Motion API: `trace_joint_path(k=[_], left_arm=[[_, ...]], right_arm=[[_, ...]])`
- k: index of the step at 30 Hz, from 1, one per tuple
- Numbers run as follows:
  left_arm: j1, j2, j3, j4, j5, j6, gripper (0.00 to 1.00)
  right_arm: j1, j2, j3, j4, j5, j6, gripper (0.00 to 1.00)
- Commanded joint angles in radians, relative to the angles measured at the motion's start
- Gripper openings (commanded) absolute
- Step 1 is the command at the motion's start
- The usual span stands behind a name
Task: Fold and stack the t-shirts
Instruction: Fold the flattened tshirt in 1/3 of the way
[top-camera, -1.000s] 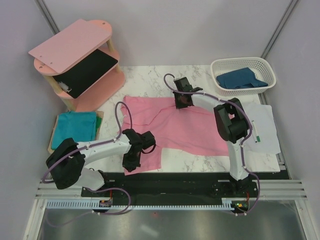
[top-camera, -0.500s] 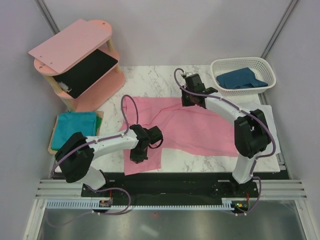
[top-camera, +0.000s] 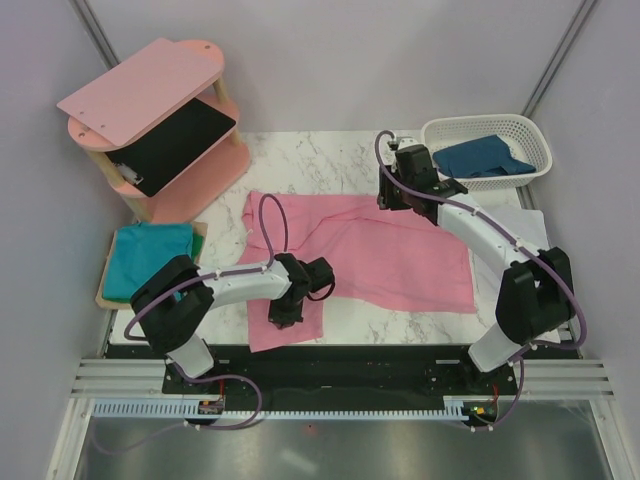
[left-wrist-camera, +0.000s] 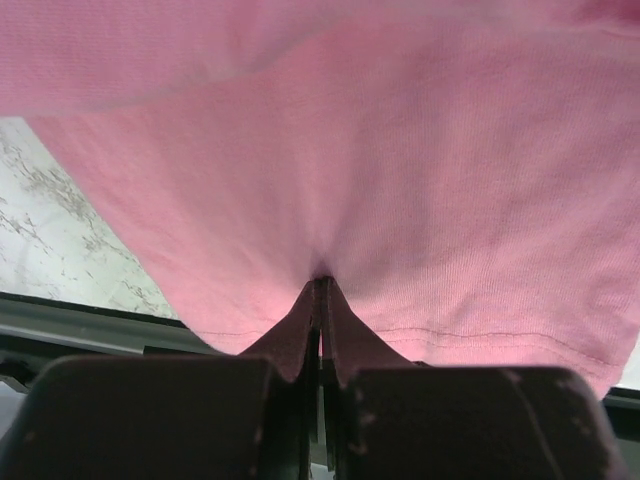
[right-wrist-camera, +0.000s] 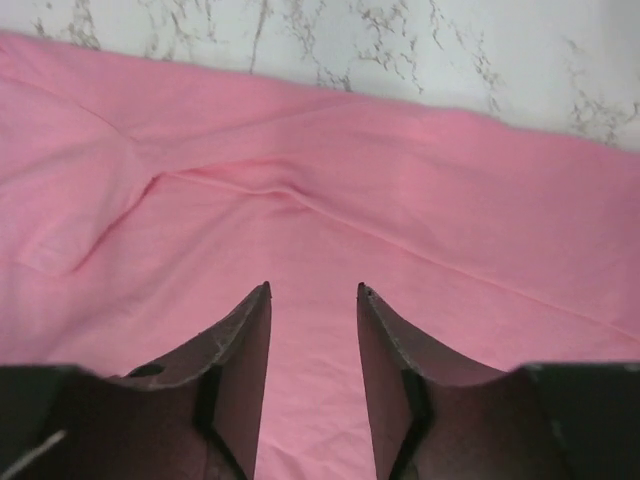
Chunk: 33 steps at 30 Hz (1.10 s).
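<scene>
A light pink t-shirt (top-camera: 390, 255) lies spread across the marble table (top-camera: 300, 160). My left gripper (top-camera: 284, 316) (left-wrist-camera: 320, 282) is shut and pressed on this shirt near its front left hem, and the fabric puckers at the fingertips. Over the shirt's back edge my right gripper (top-camera: 393, 201) (right-wrist-camera: 313, 290) hangs open, with nothing between its fingers and pink cloth (right-wrist-camera: 330, 200) beneath them. A teal t-shirt (top-camera: 150, 258) lies folded in a wooden tray at the left. A dark blue t-shirt (top-camera: 480, 158) sits in the white basket (top-camera: 487, 124) at the back right.
A pink wooden shelf unit (top-camera: 150, 90) with a black panel inside stands at the back left. A white sheet (top-camera: 532, 232) lies at the right, partly under the right arm. The black rail with the arm bases runs along the near edge.
My right gripper rose off the shirt and moved right, then opened. The left gripper shifted slightly right, shut and pressed on the cloth.
</scene>
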Motion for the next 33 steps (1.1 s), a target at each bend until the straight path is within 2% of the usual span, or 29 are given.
trace_joint_path(k=[1,2,7,12,15,18,21,23,24,26,27,28,30,31,33], left_arm=[[-0.068,0.049,-0.062,0.086,0.063,-0.049,0.02],[-0.088,0.056,-0.073,0.086,0.071,-0.055,0.02],[-0.171,0.044,-0.118,0.083,0.112,-0.132,0.02],[-0.231,0.0,-0.141,0.045,0.132,-0.187,0.02],[-0.241,-0.034,-0.116,-0.022,0.103,-0.198,0.02],[-0.243,-0.108,-0.035,-0.101,0.027,-0.199,0.02],[-0.24,-0.155,0.142,-0.147,-0.087,-0.173,0.02],[-0.222,-0.149,0.224,-0.159,-0.135,-0.128,0.02],[-0.211,-0.138,0.311,-0.18,-0.185,-0.111,0.02],[-0.154,-0.094,0.388,-0.188,-0.231,-0.04,0.02],[-0.125,-0.077,0.42,-0.182,-0.241,-0.006,0.02],[-0.054,-0.057,0.478,-0.164,-0.239,0.026,0.02],[0.022,0.004,0.549,-0.13,-0.213,0.13,0.02],[0.095,0.026,0.566,-0.089,-0.204,0.159,0.02],[0.174,0.078,0.606,-0.044,-0.145,0.242,0.02]], right_arm=[[-0.005,-0.068,-0.044,-0.025,0.056,-0.012,0.55],[-0.008,-0.071,-0.056,-0.023,0.061,-0.015,0.63],[-0.019,-0.089,-0.097,-0.025,0.071,-0.021,0.79],[-0.031,-0.089,-0.137,-0.023,0.076,-0.026,0.82],[-0.037,-0.08,-0.154,-0.022,0.087,-0.032,0.88],[-0.059,-0.065,-0.177,-0.005,0.101,-0.041,0.92],[-0.097,-0.033,-0.197,0.026,0.09,-0.047,0.92],[-0.12,0.013,-0.191,0.038,0.088,-0.055,0.91],[-0.126,0.032,-0.187,0.039,0.09,-0.058,0.9],[-0.137,0.09,-0.161,0.039,0.091,-0.066,0.78],[-0.139,0.111,-0.15,0.041,0.09,-0.066,0.56],[-0.145,0.13,-0.128,0.038,0.081,-0.066,0.38],[-0.146,0.174,-0.108,0.039,0.082,-0.064,0.0],[-0.148,0.185,-0.09,0.041,0.073,-0.064,0.0],[-0.148,0.214,-0.072,0.039,0.067,-0.063,0.0]])
